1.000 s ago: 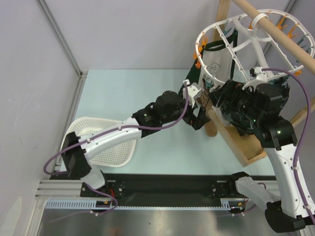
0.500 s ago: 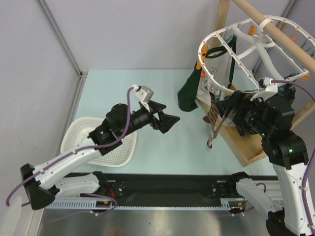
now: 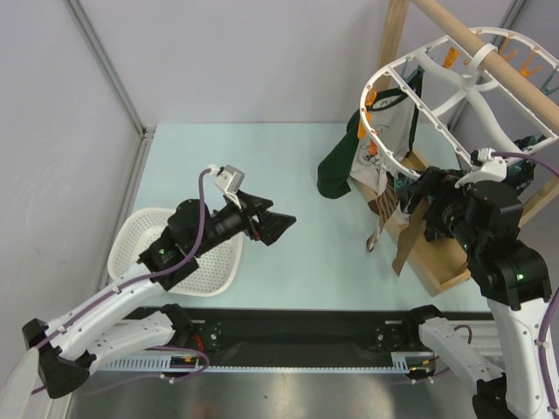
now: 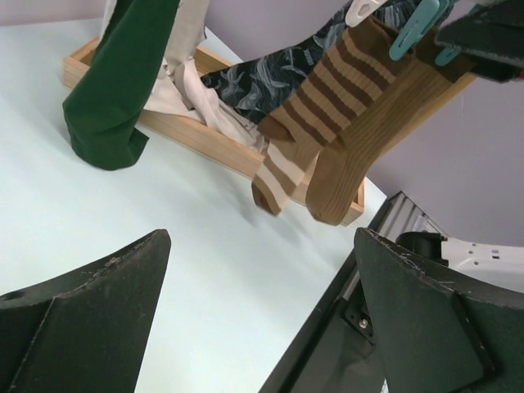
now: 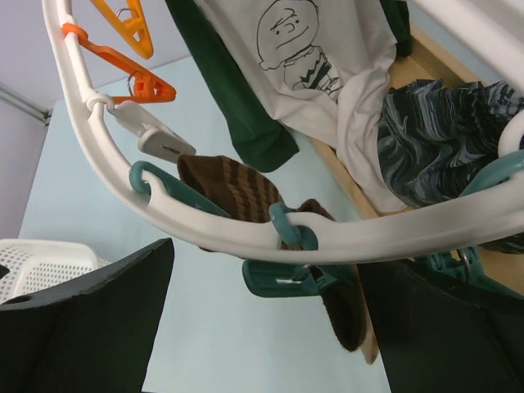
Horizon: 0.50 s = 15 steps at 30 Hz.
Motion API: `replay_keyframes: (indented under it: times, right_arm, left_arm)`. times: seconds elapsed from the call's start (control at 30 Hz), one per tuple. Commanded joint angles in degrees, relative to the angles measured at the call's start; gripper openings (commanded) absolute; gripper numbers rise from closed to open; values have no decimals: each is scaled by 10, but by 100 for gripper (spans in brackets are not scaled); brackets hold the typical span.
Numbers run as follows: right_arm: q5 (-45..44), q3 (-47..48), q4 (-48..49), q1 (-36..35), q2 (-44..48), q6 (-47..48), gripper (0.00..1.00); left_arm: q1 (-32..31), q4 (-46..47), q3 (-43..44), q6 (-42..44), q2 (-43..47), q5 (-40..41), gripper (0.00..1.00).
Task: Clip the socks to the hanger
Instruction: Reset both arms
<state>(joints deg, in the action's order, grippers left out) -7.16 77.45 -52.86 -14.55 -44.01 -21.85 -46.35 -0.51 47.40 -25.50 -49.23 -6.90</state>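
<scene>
A pale green table (image 3: 262, 157) runs back to grey walls, with a wooden rack (image 3: 396, 26) standing at its right side. From the rack's pole (image 3: 454, 28) hangs the hanger (image 5: 221, 233), a white oval ring tilted over the far right of the table. A white basket (image 3: 144, 225) sits at the near left.

The left gripper (image 3: 281, 230) hovers just right of the basket, well apart from the hanger, its jaws spread wide and empty. The right gripper (image 5: 266, 274) is under the ring's near rim with its jaws likewise parted. Whether a finger touches the rim is hard to tell.

A white shirt (image 5: 315, 57) with dark green sleeves (image 3: 336, 170) and a patterned cloth (image 5: 442, 135) hang on the ring. The socks (image 4: 327, 123), brown and striped, dangle side by side from teal clips (image 5: 286, 278) on that near rim. Orange clips (image 5: 135, 78) sit further along it.
</scene>
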Motion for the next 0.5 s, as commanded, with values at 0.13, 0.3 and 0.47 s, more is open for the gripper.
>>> replay_keyframes:
  times: [0.13, 0.3, 0.47]
  right_arm:
    - [-6, 101, 3, -2, -92, 51, 100]
    - [-29, 177, -57, -1, -171, 98, 100]
    - [-28, 230, -151, -1, -230, 95, 100]
  left_arm:
    - [3, 30, -20, -27, -3, -37, 100]
    - [6, 30, -32, -28, 0, -41, 100]
    - [11, 33, -42, -32, -3, -55, 100]
